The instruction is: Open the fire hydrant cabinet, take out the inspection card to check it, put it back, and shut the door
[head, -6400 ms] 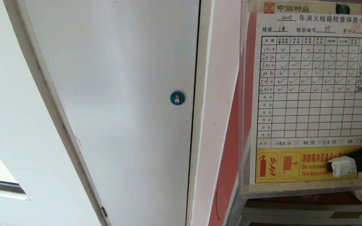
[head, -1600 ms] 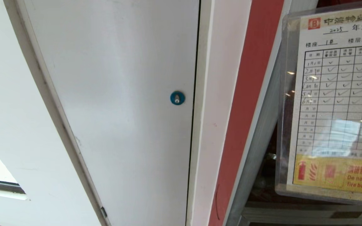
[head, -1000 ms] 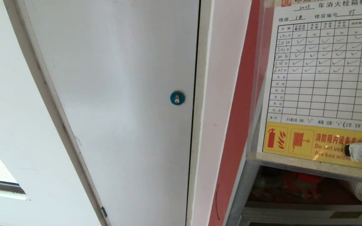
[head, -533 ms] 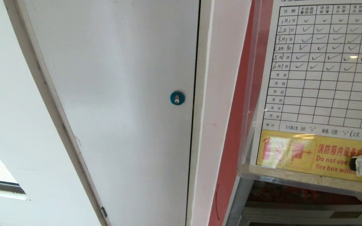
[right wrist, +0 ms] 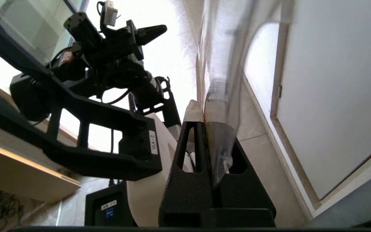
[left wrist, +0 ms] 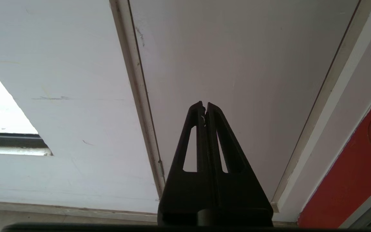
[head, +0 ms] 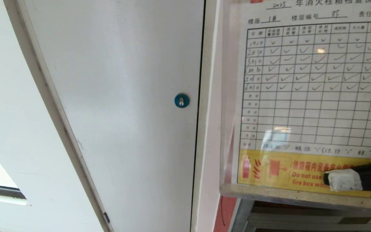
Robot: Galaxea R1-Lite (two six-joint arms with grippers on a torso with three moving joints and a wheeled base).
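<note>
The right gripper [head: 333, 181] is pinching the inspection card [head: 308, 96] by its lower yellow strip, jaws closed on the sleeve's edge at about 4 o'clock in the head view, and holding the sheet up facing the camera in front of the fire hydrant cabinet [head: 237, 209]. The left gripper [left wrist: 204, 108] is hanging idle with its jaws closed on nothing, pointing at the white panel [head: 118, 96] with the blue lock [head: 182, 100].

The grip is sitting on one lower corner only, so the glossy sleeve is likely to be flexing or pivoting in the taped fingertips [head: 345, 180]; a quick swing could let it slip out. Glare is already washing over the lower rows, which could spoil the check.

The card's top and right edges are running out of frame at 12 and 3 o'clock. The cabinet interior is almost wholly covered, and the glass door is not showing at all, so its position is unknown for the return.
</note>
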